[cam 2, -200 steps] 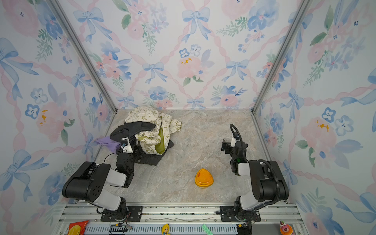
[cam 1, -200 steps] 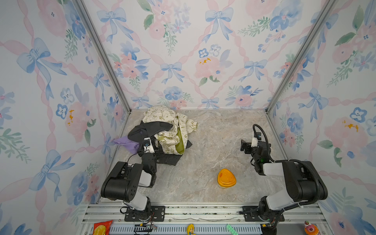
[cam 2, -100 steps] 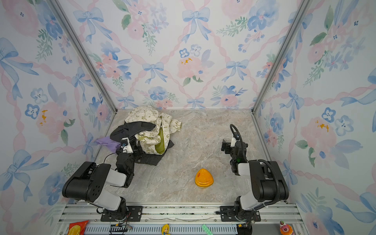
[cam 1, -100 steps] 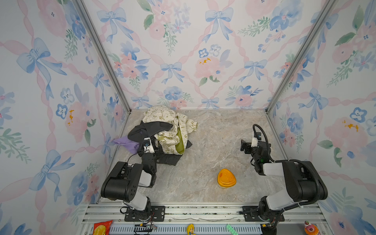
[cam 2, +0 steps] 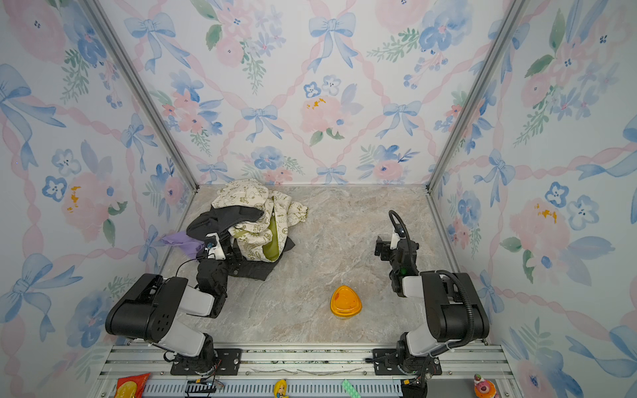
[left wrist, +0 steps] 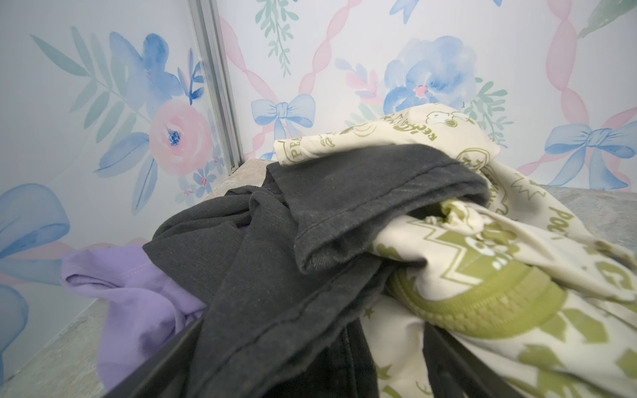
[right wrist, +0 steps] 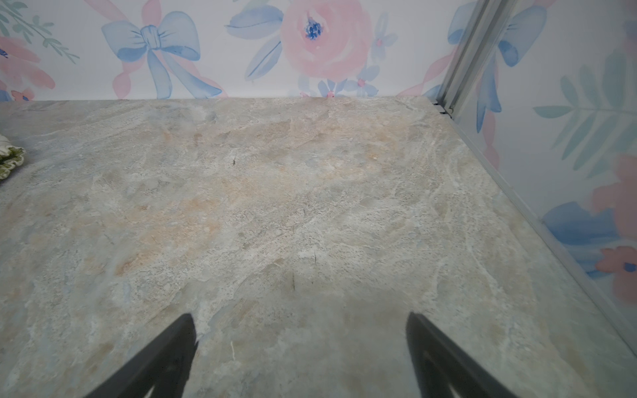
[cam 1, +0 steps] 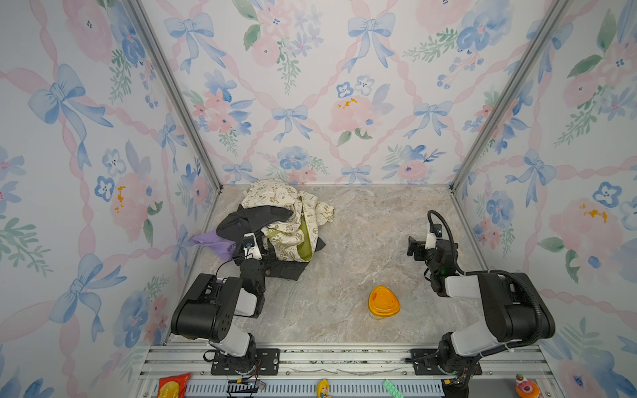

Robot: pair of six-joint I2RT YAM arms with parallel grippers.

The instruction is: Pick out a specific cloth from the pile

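Cloth (cam 1: 211,241) is seen at the far left of the table (cam 1: 362,220), close to the left wall, its lavender folds partly tucked under the dark garment (cam 1: 255,220) of the pile (cam 1: 293,210). Just beside it, the left gripper (cam 1: 263,253) is set low at the pile's near edge, its fingers (left wrist: 155,365) spread wide, with dark fabric lying loose between them. Cream printed fabric (cam 1: 275,196) is heaped behind and to the right. Further right, an orange lid (cam 1: 383,302) is found on bare table, well apart from the pile. At the right, the right gripper (cam 1: 415,249) is held over bare table, its fingers (right wrist: 172,355) spread wide and holding nothing
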